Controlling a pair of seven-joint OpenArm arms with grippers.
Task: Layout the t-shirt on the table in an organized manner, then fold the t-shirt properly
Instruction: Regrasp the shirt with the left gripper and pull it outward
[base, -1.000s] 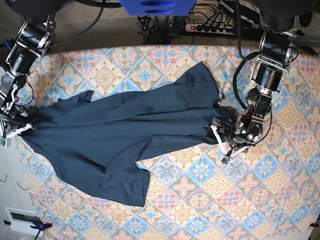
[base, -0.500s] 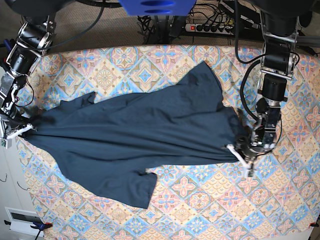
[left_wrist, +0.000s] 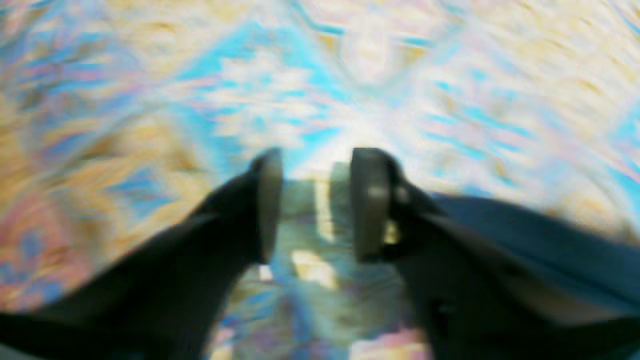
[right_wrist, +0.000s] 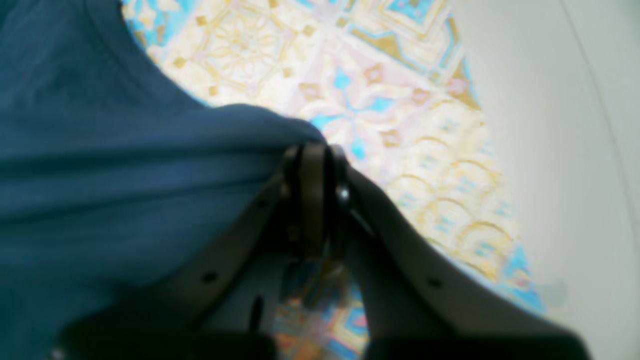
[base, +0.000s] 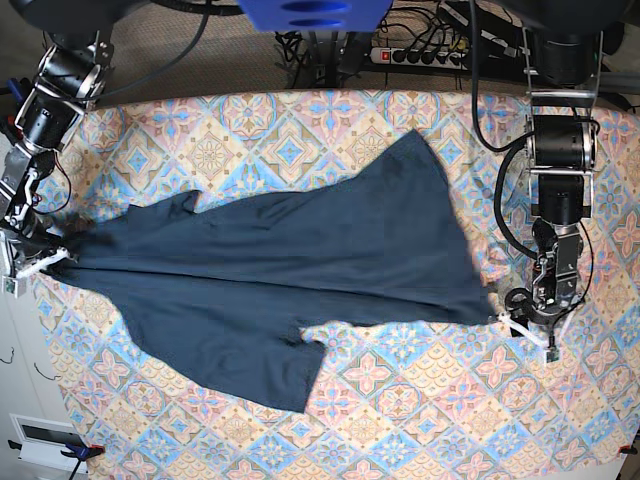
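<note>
The dark navy t-shirt (base: 280, 270) lies stretched in a long band across the patterned table (base: 400, 410), with a flap toward the front and a point toward the back right. My right gripper (base: 45, 260) is at the table's left edge. The right wrist view shows my right gripper (right_wrist: 315, 160) shut on a fold of the shirt (right_wrist: 125, 150). My left gripper (base: 522, 328) sits just right of the shirt's right corner. In the blurred left wrist view my left gripper (left_wrist: 312, 200) stands open with only table (left_wrist: 400, 75) between the jaws, and dark cloth (left_wrist: 550, 240) beside it.
A power strip with cables (base: 420, 52) lies behind the table's far edge. A blue mount (base: 300, 12) hangs at top centre. The table's left edge and a pale surface (right_wrist: 560, 150) lie right beside my right gripper. A white unit (base: 45, 440) stands at the lower left.
My left gripper moved right and toward the front, drawing the shirt out longer and flatter, and its jaws now stand apart off the cloth. My right gripper kept its place and grip.
</note>
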